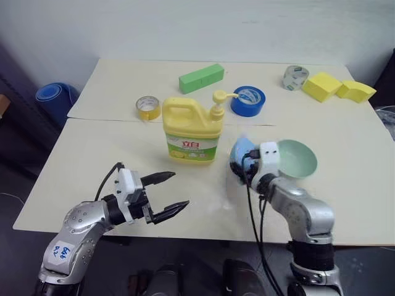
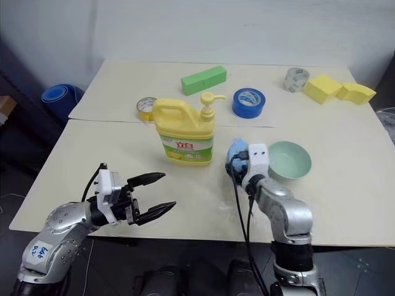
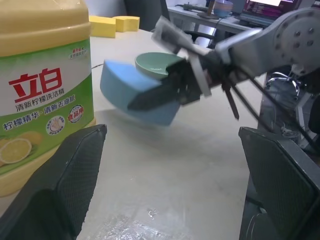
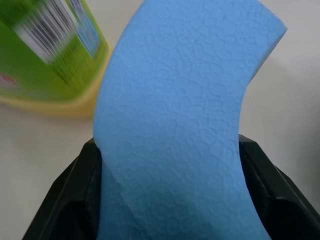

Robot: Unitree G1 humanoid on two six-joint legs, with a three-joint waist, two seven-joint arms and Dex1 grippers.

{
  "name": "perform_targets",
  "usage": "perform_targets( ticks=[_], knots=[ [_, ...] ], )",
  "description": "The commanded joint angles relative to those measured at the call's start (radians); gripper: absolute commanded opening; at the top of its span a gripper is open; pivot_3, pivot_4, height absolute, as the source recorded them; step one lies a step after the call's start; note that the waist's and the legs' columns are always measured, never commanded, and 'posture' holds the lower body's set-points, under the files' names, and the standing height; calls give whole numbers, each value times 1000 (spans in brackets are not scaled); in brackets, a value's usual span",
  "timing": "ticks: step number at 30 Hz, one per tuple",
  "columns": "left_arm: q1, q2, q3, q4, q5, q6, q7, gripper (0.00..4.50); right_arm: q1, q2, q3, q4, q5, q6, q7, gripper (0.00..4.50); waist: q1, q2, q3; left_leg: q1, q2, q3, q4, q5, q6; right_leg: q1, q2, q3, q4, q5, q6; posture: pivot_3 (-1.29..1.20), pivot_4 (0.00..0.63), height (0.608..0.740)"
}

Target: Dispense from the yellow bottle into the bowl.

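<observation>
The yellow bottle [image 1: 192, 132], a jug with a handle, a pump top and a green-white label, stands upright mid-table. The pale mint-green bowl [image 1: 298, 158] sits to its right, just beyond my right wrist. My right gripper [image 1: 241, 161] is shut on a light blue sponge [image 4: 175, 125], held just above the table between the bottle and the bowl. The left wrist view shows that sponge [image 3: 130, 90] pinched in black fingers in front of the bowl [image 3: 157, 62]. My left gripper [image 1: 170, 194] is open and holds nothing, in front of and left of the bottle.
At the back lie a green block [image 1: 201, 78], a yellow tape roll [image 1: 148, 107], a blue tape roll [image 1: 248, 100], a clear tape roll [image 1: 295, 77] and yellow sponge blocks [image 1: 336, 88]. The table's front edge runs just under the left wrist and the right forearm.
</observation>
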Motion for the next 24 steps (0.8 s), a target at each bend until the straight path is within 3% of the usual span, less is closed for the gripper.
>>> perform_targets(
  ticks=[1,5,9,13,16,18,24],
  knots=[
    [-13,-8,10,-4,-21,-11,-9,4500,-16,-108,-177,-126,138,-29,107,2678,1,0,0,0,0,0,0,0,0,0,0,0,0,0,0,0,150,740],
    [-58,-33,-13,3,-42,-2,-15,4500,-32,-356,-353,110,30,-107,87,2678,9,-1,0,0,-1,0,1,0,0,2,-1,0,-2,0,0,0,150,740],
    [-110,-54,-59,28,-29,1,-41,4500,-50,-531,-312,552,-136,-323,77,2678,9,-2,0,1,-1,2,1,0,1,3,0,0,-3,0,1,0,150,740],
    [-138,-53,-82,45,-16,-4,-61,4500,-172,-577,-280,890,-160,-418,122,2678,-17,-1,0,2,0,8,-2,0,1,1,0,2,-3,0,1,0,150,740],
    [-152,-52,-87,54,-13,-7,-68,4500,-228,-616,-228,1063,-201,-532,198,3695,-27,0,1,3,1,9,-3,1,2,0,0,2,-2,0,1,0,150,740],
    [-159,-51,-78,54,-23,9,-62,4500,-253,-647,-210,1139,-213,-586,238,4397,-25,0,1,3,1,9,-4,2,1,-1,0,2,-2,0,1,0,150,740],
    [-164,-42,-45,56,-50,52,-48,4500,-179,-701,-221,988,-161,-618,370,4484,-10,0,1,1,1,7,-2,2,1,0,-1,2,-3,0,1,0,150,740]
  ],
)
